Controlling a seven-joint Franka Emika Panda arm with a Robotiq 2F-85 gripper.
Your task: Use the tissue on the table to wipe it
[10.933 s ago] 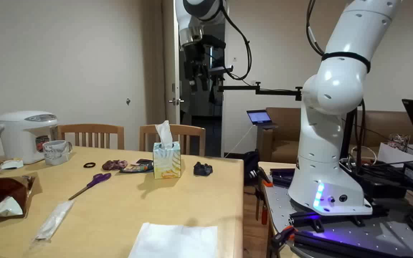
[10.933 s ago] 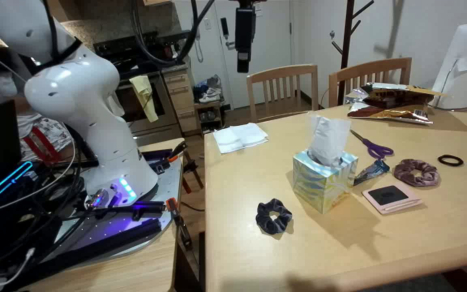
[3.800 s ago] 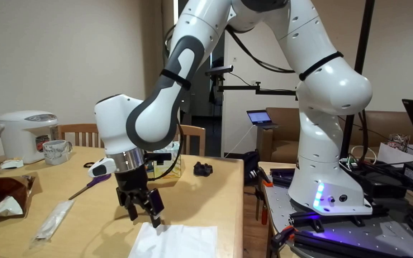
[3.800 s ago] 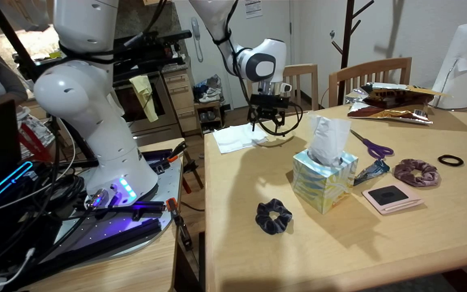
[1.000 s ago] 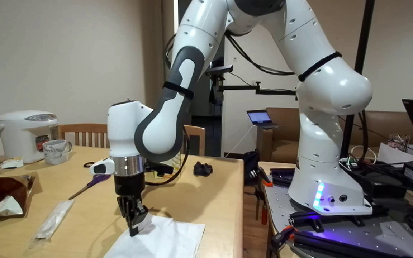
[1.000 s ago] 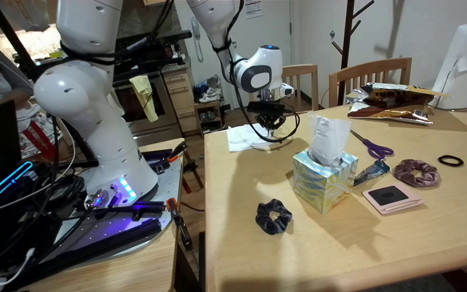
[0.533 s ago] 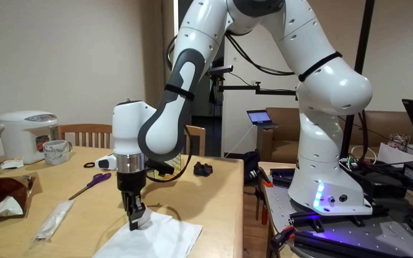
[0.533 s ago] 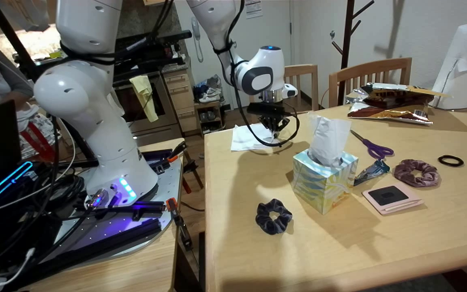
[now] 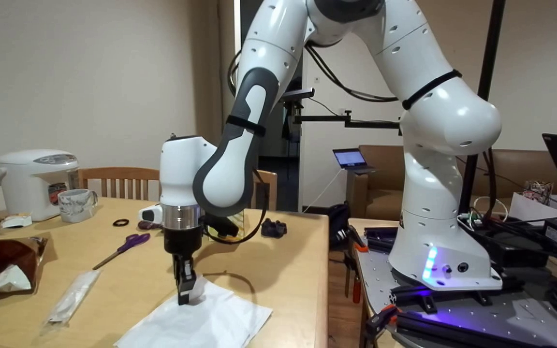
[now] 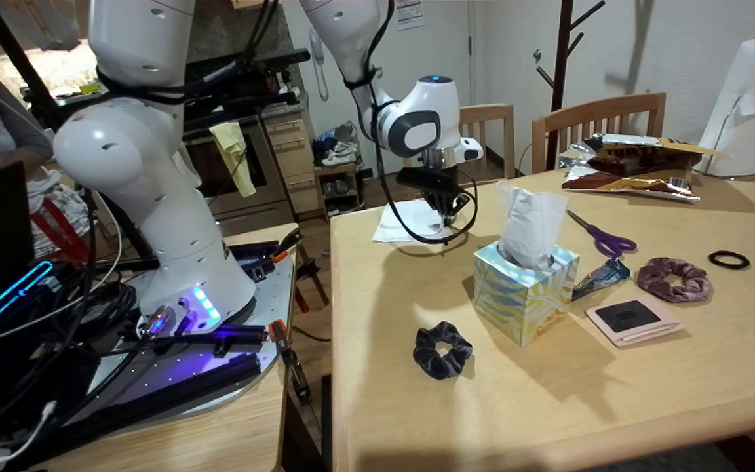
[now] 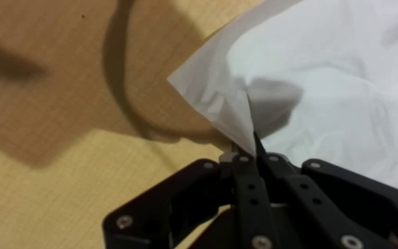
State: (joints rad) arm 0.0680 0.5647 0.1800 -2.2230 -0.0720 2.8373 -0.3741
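Note:
The tissue (image 9: 211, 321), a thin white sheet with soft creases, lies on the light wooden table (image 9: 283, 261). My gripper (image 9: 184, 300) points straight down at the tissue's edge, its fingers pressed together. In the wrist view the gripper (image 11: 256, 148) is shut on a pinched fold of the tissue (image 11: 340, 103); one corner stands up to the left of the fold. The rest of the sheet spreads out to the right there. In an exterior view the gripper's cable partly covers the tissue (image 10: 410, 223), near the table's corner.
A tissue box (image 10: 525, 288), a dark scrunchie (image 10: 442, 349), a pink card holder (image 10: 634, 322) and purple scissors (image 10: 603, 237) lie on the table. A long white packet (image 9: 73, 297), a mug (image 9: 76, 205) and a foil bag (image 9: 12, 266) also stand or lie there.
Several seconds ago the gripper was open above the tissue; now it grips it. Over the last second, gripper and pinched edge shifted slightly, away from the camera in an exterior view, and the sheet turned.

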